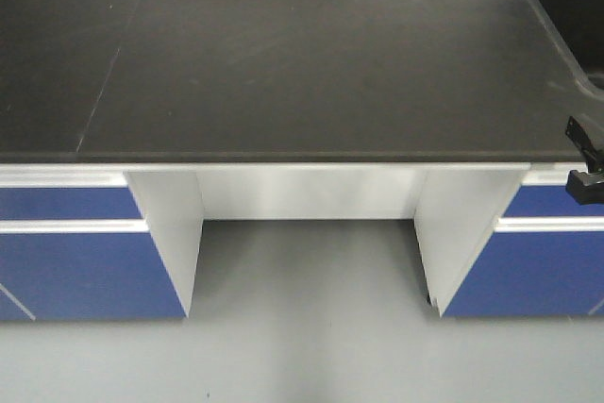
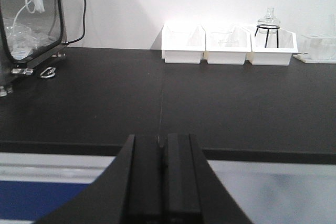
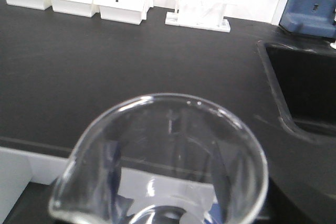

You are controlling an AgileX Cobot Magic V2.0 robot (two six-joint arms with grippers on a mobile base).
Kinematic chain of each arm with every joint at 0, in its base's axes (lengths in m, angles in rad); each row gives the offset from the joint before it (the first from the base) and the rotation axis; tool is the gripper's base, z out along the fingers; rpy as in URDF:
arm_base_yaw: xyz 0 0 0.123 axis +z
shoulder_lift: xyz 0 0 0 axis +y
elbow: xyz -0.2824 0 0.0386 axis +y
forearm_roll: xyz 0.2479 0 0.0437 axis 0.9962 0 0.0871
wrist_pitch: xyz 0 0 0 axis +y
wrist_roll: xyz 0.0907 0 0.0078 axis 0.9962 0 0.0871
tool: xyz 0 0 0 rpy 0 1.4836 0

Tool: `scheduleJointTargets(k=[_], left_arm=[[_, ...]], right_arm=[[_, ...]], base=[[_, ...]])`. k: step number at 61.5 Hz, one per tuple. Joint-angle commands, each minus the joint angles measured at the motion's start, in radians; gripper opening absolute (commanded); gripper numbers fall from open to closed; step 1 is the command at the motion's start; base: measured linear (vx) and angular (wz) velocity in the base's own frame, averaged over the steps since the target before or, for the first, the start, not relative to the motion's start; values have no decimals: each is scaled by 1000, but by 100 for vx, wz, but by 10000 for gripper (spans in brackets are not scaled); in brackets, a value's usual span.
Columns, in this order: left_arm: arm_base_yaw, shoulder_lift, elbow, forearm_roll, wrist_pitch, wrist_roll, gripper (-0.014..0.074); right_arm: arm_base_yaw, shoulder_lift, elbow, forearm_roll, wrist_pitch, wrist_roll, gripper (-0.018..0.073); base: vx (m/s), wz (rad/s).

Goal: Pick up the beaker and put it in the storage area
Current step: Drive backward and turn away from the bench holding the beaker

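The beaker is clear glass with a pour spout at its lower left rim. It fills the bottom of the right wrist view, held in the air just off the front edge of a black benchtop. My right gripper shows only as a black piece at the far right of the front view, shut on the beaker; its fingers are mostly hidden behind the glass. My left gripper is shut with nothing in it, well above the benchtop. The storage area is out of view.
Three white bins stand along the bench's back edge, one with a glass flask on a wire stand. A clear tube rack sits right of them. A sunken black sink lies at right. Equipment with cables stands at left. Blue cabinets flank a kneehole.
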Motion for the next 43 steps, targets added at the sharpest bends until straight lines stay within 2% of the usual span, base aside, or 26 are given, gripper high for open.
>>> scheduleJointTargets(k=[1, 43], left_arm=[[-6, -19, 22, -6, -84, -7, -8], [-6, -19, 22, -6, -84, -7, -8]], right_arm=[[-2, -6, -30, 26, -10, 0, -3], [-2, -6, -30, 26, -10, 0, -3]], base=[[-31, 0], [-34, -1]])
